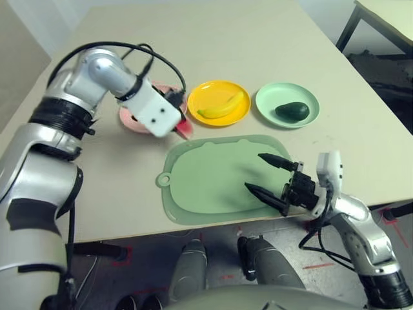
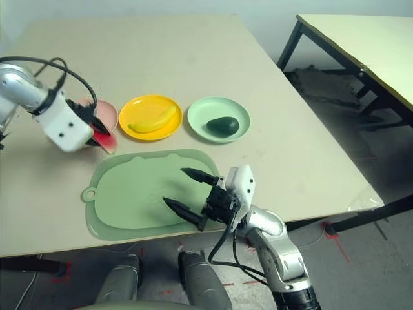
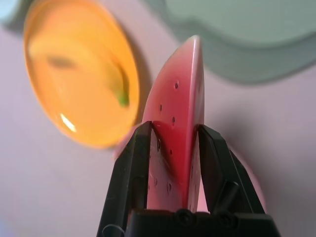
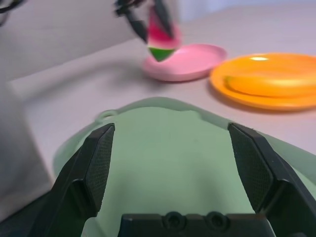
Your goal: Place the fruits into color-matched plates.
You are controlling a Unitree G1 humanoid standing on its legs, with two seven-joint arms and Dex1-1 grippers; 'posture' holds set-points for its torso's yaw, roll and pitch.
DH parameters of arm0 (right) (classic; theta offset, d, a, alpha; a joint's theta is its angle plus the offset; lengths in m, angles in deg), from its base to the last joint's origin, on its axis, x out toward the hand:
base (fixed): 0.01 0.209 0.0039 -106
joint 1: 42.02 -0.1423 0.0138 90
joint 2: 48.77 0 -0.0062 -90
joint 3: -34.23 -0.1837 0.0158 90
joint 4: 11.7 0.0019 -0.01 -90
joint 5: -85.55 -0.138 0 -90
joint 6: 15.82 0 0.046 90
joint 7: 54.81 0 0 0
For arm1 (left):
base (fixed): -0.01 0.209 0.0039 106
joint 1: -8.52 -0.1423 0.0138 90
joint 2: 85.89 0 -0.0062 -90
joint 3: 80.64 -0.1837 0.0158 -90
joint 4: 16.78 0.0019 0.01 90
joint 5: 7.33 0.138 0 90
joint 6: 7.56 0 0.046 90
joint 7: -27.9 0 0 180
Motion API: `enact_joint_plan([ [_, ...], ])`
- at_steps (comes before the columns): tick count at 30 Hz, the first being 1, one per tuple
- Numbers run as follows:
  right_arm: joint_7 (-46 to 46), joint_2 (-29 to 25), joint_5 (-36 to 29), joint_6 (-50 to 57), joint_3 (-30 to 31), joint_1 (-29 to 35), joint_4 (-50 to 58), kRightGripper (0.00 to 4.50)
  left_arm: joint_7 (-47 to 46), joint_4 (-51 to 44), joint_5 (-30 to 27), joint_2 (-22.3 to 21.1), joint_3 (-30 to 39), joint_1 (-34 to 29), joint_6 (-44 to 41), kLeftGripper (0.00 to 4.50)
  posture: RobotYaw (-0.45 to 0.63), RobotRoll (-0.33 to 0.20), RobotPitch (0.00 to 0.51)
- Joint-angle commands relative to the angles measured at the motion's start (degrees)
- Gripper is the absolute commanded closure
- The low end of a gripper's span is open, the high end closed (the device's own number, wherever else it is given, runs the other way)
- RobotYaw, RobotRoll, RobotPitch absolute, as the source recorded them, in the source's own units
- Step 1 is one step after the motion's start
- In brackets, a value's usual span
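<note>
Left claw [image 3: 173, 148] is clenched on the red watermelon wedge [image 3: 175, 128], which is pinched between both black fingers [image 3: 126, 177] and held in the air just above the near edge of the pink plate [image 4: 190, 61], green rind downward. Right claw [image 1: 268, 174] is released, its fingers spread wide and empty, and is held low over the near right corner of the pale green mat [image 1: 206, 177]. Beyond the mat, three plates are set in a row on the bench [image 1: 213, 45]: the pink plate to the left, the yellow plate [image 1: 206, 93] in the middle with the banana [image 1: 224, 106] laid in it, and the mint green plate [image 1: 271, 97] to the right with the avocado [image 1: 292, 111] resting in it.
</note>
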Motion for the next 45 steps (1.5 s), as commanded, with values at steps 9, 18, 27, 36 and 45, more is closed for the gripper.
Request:
enact_joint_plan([
  [9,-8.26,1.99,0.18,2.33,0.66,3.53,6.26,0.0,-24.53,16.02,18.65,3.38,-2.12,1.64,-0.31,3.04,-0.08,0.0,0.144],
  [18,-4.94,0.47,-0.35,-1.06,0.33,7.18,6.38,0.0,-39.71,19.51,29.71,6.84,-7.01,0.73,-4.8,3.04,-0.09,0.0,0.145],
  [27,-2.24,-0.53,-0.56,-3.63,0.55,9.08,5.17,0.0,-41.56,20.76,30.02,7.5,-5.22,-1.58,-7.65,3.04,-0.07,0.0,0.151],
  [36,-3.85,-0.92,-2.4,0.49,0.92,5.42,6.57,0.0,-41.66,20.61,29.87,8.16,-3.99,-1.07,-8.3,1.03,-0.07,0.0,0.159],
  [45,-7.2,-1.34,-4.53,5.38,-0.34,1.63,8.56,0.0,-42.45,20.17,30.3,7.55,-3.83,0.7,-7.09,0.02,-0.06,0.0,0.156],
])
